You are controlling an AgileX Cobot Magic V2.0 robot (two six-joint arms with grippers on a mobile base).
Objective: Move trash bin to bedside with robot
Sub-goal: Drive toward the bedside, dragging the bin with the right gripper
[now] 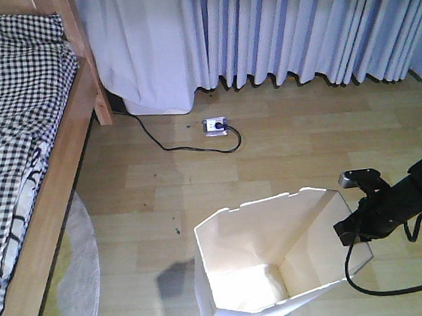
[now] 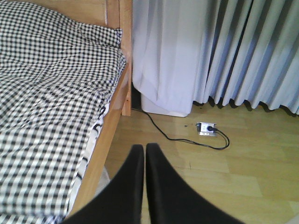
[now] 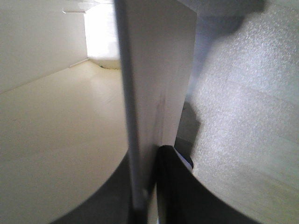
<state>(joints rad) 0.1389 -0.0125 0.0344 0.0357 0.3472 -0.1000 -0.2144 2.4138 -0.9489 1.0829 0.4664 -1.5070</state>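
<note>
1. Checked-cover bedside lies at the left; the left tool hangs near it, pinched closed on nothing.
2. White trash bin hangs tilted, apart from the bed frame, so the move looks unfinished.
3. On its right wall the right tool is clamped, grip made.

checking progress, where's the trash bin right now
In the front view the trash bin is held above the wood floor at bottom centre, right of the bed frame with floor between them; the right gripper is clamped on its right rim.
</note>
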